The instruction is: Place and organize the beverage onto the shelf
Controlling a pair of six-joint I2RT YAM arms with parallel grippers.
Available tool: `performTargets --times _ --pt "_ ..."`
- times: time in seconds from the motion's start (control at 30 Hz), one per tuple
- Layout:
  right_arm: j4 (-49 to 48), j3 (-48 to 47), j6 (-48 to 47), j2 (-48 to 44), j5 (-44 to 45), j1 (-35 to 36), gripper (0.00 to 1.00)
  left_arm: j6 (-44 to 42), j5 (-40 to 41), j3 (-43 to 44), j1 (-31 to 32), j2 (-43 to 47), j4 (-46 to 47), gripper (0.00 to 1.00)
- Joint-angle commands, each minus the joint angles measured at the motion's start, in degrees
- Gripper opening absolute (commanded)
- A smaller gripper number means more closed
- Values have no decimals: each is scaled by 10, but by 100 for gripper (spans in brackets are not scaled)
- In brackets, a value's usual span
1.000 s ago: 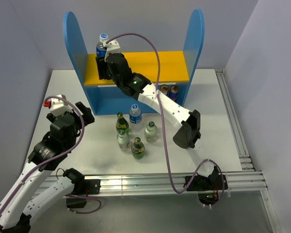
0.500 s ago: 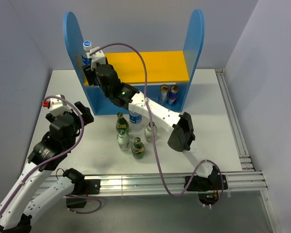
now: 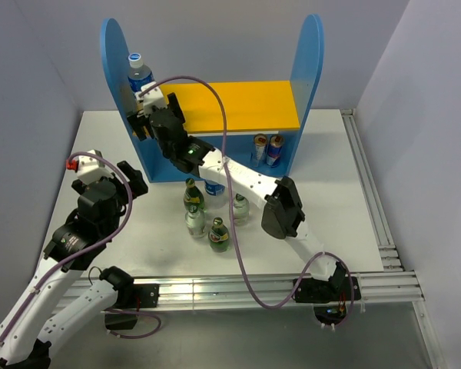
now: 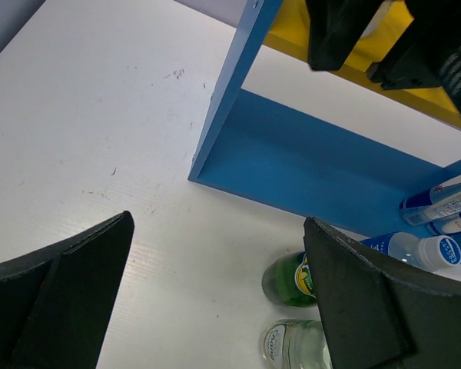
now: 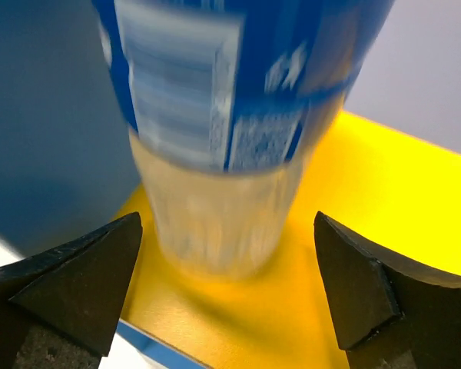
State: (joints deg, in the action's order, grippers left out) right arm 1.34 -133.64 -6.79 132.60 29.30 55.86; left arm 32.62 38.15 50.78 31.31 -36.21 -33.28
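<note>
The shelf (image 3: 309,61) stands at the back of the table, its yellow upper board (image 3: 238,100) between blue side panels. A blue-labelled water bottle (image 3: 138,75) stands upright at the far left end of that board, against the left panel. My right gripper (image 3: 155,109) is just in front of it, open. In the right wrist view the bottle (image 5: 215,154) stands on the yellow board (image 5: 384,192), level with the spread fingertips of the right gripper (image 5: 227,223) and touching neither. My left gripper (image 3: 131,178) hangs open and empty over the table, left of the shelf.
Two cans (image 3: 267,148) stand on the shelf's lower level at the right. In front of the shelf are two green bottles (image 3: 192,194) (image 3: 220,234), two clear ones (image 3: 194,221) (image 3: 239,207) and a water bottle (image 3: 213,184) partly behind the right arm. Rails (image 3: 369,200) run along the table's right and near edges.
My right gripper carried the water bottle leftward along the yellow board to its left end, then opened and let it go. The left arm has not moved.
</note>
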Motion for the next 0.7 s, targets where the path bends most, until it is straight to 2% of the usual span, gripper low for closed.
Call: performTargets --times 0.0,0.37,0.67 --pt "-12 11 -8 11 16 -7 100 2 -7 -1 -3 4 19 99" --pt "-27 114 30 -64 34 -7 100 1 -10 -2 -8 4 21 99" --pt "-76 312 45 -203 64 13 100 -1 -9 -1 -14 -4 21 99"
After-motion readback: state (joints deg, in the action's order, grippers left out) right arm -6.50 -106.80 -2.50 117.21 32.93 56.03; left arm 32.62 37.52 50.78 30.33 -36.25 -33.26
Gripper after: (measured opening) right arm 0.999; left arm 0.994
